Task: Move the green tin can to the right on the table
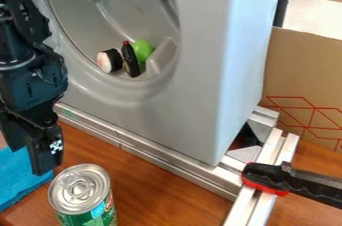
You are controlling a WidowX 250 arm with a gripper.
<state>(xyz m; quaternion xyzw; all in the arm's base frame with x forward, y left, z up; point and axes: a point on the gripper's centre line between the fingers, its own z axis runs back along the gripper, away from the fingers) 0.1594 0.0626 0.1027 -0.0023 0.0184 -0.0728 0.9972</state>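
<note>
So there's this big grey molded unit with a round hollow [224, 45] across the upper middle, standing by metal rails [153, 152] on a wooden table [167, 190]. My gripper [29, 162]'s at the left edge, fingers apart, nothing in my grasp. Just behind it lies a blue cloth [19, 177], lower left, with a green can [81, 195] near me, upright. Inside the hollow: dark bottle [129, 61], black-and-white roll [109, 61], green thing [141, 50].
</note>
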